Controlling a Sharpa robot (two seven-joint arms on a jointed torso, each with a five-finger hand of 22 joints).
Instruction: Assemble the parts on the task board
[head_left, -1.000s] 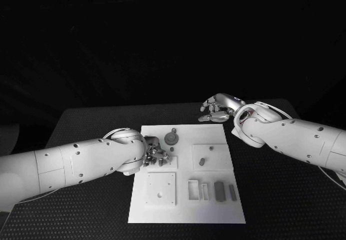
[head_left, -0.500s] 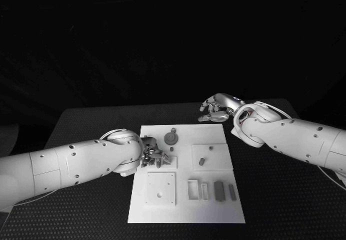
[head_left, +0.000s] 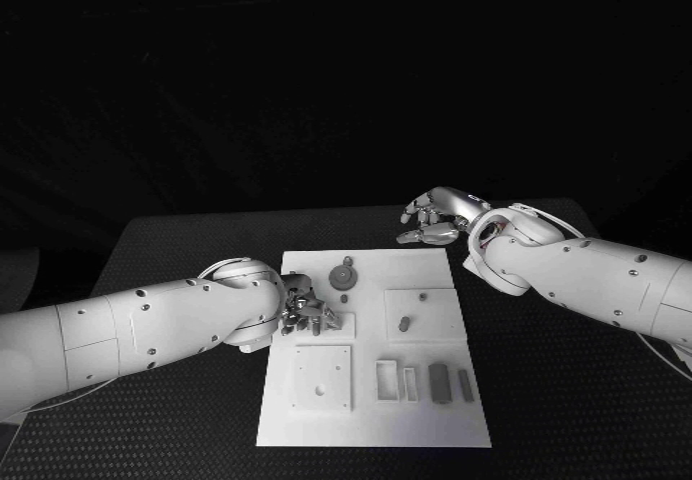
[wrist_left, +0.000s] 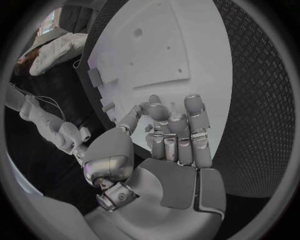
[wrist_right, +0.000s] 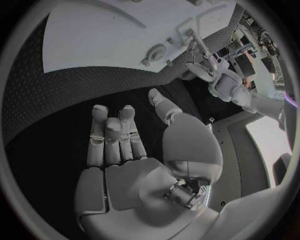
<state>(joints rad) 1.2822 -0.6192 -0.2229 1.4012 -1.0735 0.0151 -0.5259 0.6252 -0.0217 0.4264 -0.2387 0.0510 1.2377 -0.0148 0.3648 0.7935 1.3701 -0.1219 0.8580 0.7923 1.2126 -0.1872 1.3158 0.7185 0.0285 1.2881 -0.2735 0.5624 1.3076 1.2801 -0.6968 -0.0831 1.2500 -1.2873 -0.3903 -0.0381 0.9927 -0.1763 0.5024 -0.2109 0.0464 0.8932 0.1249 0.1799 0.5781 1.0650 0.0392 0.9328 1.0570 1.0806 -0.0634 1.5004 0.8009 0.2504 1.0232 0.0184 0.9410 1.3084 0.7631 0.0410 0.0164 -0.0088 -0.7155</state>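
The white rectangular task board (head_left: 372, 345) lay on the black surface (head_left: 173, 250), long axis running away from the robot. The left hand (head_left: 306, 308) hovered over its left edge, fingers (wrist_left: 178, 135) loosely curled, holding nothing. The right hand (head_left: 437, 218) hung beyond the far right corner, fingers apart, empty. Slim grey parts (head_left: 437, 382) lay lengthwise along the board.

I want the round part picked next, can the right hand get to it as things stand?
Probably yes: the right hand is open beyond the board's far edge, and nothing lies between it and the round part.
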